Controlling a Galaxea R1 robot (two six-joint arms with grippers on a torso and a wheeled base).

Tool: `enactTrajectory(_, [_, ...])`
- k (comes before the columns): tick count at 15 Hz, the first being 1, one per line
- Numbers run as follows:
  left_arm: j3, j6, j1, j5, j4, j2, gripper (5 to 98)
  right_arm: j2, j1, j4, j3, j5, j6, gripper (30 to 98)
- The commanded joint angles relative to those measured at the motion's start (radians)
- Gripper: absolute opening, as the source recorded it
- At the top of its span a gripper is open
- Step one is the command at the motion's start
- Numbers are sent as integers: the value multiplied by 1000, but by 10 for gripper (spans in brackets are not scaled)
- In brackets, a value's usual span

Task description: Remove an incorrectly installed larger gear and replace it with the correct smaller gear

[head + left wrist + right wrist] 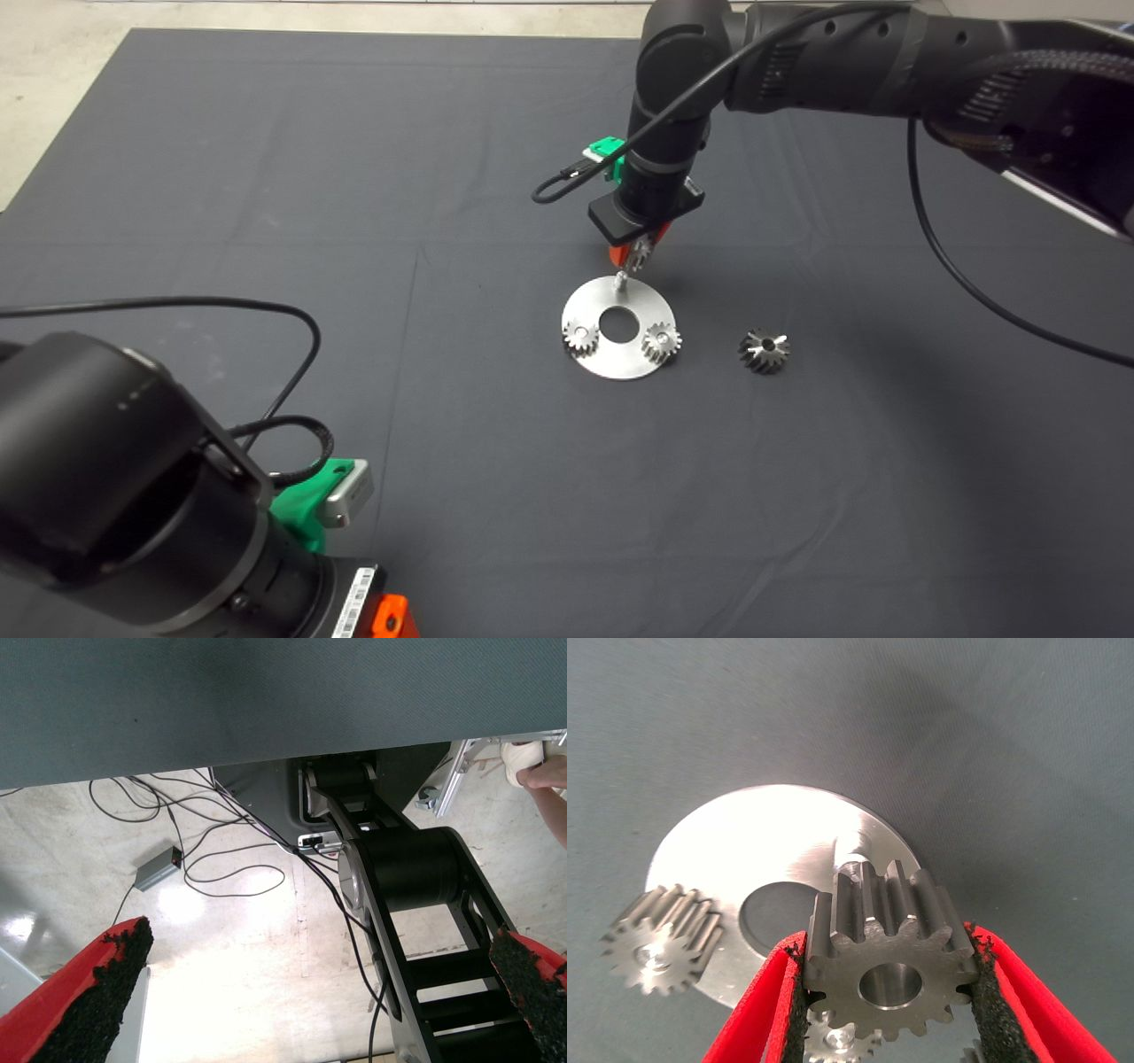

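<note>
Right gripper [640, 255]: clenched on the smaller gear [890, 964], hanging directly above the bare pin [620, 280] at the far edge of the round steel plate [620, 359]. In the right wrist view the two black pads [990, 1010] press on opposite tooth tips, with the bore facing the camera.
Smaller gear, location: in the air between the red fingers, not yet on the pin; the pin's top shows just behind the gear's teeth in the right wrist view.
Smaller gear, handling: judged solid steel, so rigid, dense for its size and not fragile. Tooth tips offer only narrow contact lines; the pads' rough surface likely prevents slip, but the gear could rotate about the grip line if knocked against the pin.
Recommended hold: across the outer diameter on opposing teeth, as at present, leaving the bore clear for the pin.
Next move, judged: bore must line up with the pin before lowering; a tilted gear would likely jam.
Plate: carries two mounted small gears [580, 336] and [661, 340] either side of the centre hole.
Larger gear [764, 349]: lying on the dark mat [266, 177] near the plate's right side, apart from it.
Left gripper [301, 992]: parked at the lower left of the head view, fingers spread, holding nothing.
</note>
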Motion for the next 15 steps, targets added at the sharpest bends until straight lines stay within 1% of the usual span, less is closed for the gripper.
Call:
enactTrajectory(1, [12, -8, -5, -2, -19, -2, 981, 22, 20, 29, -19, -50, 6, 418])
enactTrajectory(4, [12, -8, -5, -2, -19, -2, 981, 26, 20, 27, -25, -48, 6, 418])
enactTrajectory(6, [12, -8, -5, -2, -19, -2, 981, 28, 20, 27, -25, -34, 6, 418])
enactTrajectory(7, [12, -8, -5, -1, -19, -2, 981, 29, 20, 28, -25, -32, 6, 418])
enactTrajectory(15, [12, -8, -5, -2, -19, -2, 981, 29, 18, 27, -26, -34, 6, 418])
